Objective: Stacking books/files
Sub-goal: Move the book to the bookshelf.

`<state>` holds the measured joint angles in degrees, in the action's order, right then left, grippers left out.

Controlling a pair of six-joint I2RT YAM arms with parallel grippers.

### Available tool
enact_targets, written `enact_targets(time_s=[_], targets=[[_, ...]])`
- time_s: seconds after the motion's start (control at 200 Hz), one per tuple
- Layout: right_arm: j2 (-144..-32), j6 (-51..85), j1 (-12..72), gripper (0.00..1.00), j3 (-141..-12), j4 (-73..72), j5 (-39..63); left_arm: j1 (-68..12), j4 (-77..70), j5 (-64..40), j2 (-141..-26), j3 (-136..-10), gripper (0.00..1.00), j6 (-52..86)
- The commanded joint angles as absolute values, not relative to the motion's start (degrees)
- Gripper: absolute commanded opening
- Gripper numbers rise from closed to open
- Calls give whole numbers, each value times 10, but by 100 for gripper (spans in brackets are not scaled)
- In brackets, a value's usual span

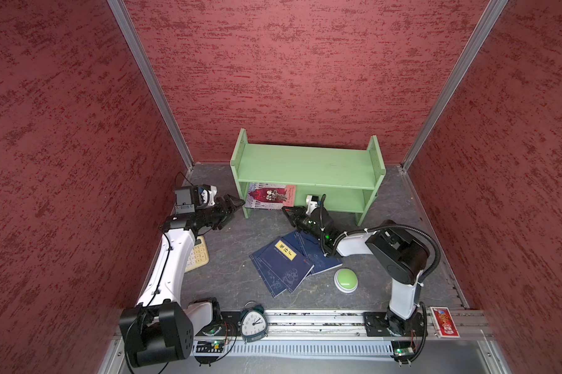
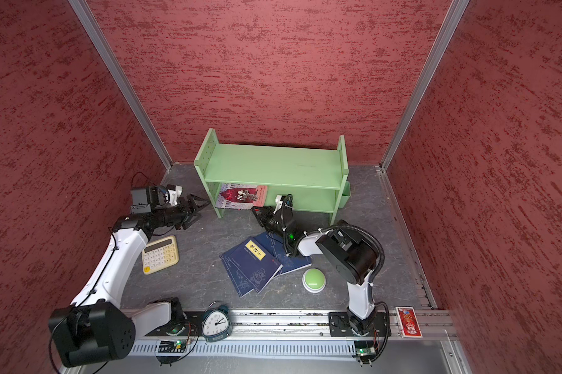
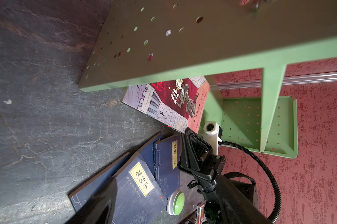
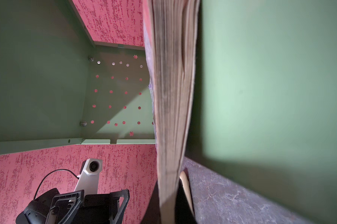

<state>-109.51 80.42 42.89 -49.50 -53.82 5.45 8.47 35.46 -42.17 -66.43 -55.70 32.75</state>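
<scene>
So the right gripper (image 1: 285, 210) has its jaws clamped on the red book (image 1: 268, 195), which is half inside the green shelf (image 1: 305, 162), 12 o'clock of the navy pile (image 1: 283, 268). The left gripper (image 1: 232, 212) jaws are wide and empty. I'd keep the book flat and go slow.

Shelf (image 1: 305, 163) at 12 o'clock looks like thin sheet metal in matt pale-green paint, with holes punched in the side panels. Walls (image 1: 305, 64) are rough, gritty red. Tabletop (image 1: 234, 246) is matt grey with stone-like veins. Navy books (image 1: 284, 262) have matt paper covers. The illustrated book (image 1: 268, 196) looks a bit glossier, and its page edges are yellowed paper. Button (image 1: 346, 279), at 4 o'clock from the navy pile, is shiny green plastic.
</scene>
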Motion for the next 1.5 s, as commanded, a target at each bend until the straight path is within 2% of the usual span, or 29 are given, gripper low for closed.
enact_targets(time_s=[0.0, 1.002, 1.493], targets=[[-1094, 817, 425, 3, -493, -545, 63, 89, 344, -431, -668, -559, 81, 327], [-1070, 858, 426, 3, -502, -543, 11, 90, 330, -439, -668, -556, 81, 338], [-1115, 883, 426, 4, -532, -552, 22, 90, 326, -441, -666, -552, 82, 341]])
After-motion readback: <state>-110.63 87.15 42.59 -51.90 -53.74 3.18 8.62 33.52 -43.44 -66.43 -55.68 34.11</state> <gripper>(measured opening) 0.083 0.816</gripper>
